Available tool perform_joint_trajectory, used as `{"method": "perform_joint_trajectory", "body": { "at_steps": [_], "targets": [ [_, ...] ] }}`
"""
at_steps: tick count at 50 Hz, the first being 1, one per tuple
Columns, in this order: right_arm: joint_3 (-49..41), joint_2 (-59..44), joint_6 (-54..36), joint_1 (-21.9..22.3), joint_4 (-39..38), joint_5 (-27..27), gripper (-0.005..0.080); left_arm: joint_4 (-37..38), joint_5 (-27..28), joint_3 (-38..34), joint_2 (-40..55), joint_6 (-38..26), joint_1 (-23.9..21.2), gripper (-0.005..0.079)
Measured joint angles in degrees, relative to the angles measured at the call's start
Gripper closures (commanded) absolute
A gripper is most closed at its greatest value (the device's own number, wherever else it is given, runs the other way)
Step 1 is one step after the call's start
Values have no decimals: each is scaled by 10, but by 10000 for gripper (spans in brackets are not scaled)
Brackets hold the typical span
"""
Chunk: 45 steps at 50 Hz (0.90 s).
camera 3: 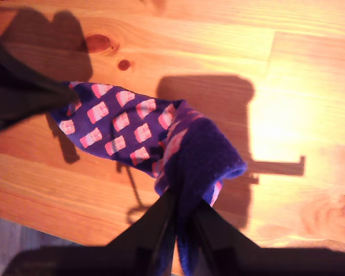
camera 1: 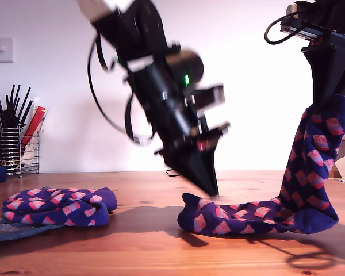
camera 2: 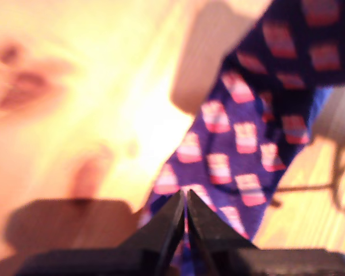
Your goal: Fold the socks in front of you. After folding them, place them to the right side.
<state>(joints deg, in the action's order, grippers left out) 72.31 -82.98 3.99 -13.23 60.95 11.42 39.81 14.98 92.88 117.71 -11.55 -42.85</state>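
Exterior view: one checked sock (camera 1: 60, 206) sits bundled at that view's left, looks done (not moved right yet). The second checked sock (camera 1: 259, 215) lies on the table (camera 1: 161, 253), its cuff lifted high by my second gripper (camera 1: 328, 100).

First wrist view: my first gripper (camera 2: 186, 215) has its jaws nearly together at the toe end; can't tell if it's pinching fabric.

Second wrist view: jaws clamped on the cuff. Fold's just starting, I'd say.

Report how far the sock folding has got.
Looks done: one checked sock lies bunched at the exterior view's left, atop a grey sock. In hand: my second pincer lifts one end of the other checked sock; my first pincer is closed at its far end. Left: folding and placing it.
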Motion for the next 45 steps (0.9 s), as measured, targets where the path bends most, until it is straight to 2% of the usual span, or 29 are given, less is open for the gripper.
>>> {"method": "perform_joint_trajectory", "body": {
  "at_steps": [8,18,45],
  "targets": [
    [0,0,0,0,0,0,765,48,-12,-1,-2,-5,0,764],
    [0,0,0,0,-1,0,765,64,-21,-1,-2,-7,0,764],
    [0,0,0,0,-1,0,765,69,-31,-1,37,-22,0,764]
  ]
}}
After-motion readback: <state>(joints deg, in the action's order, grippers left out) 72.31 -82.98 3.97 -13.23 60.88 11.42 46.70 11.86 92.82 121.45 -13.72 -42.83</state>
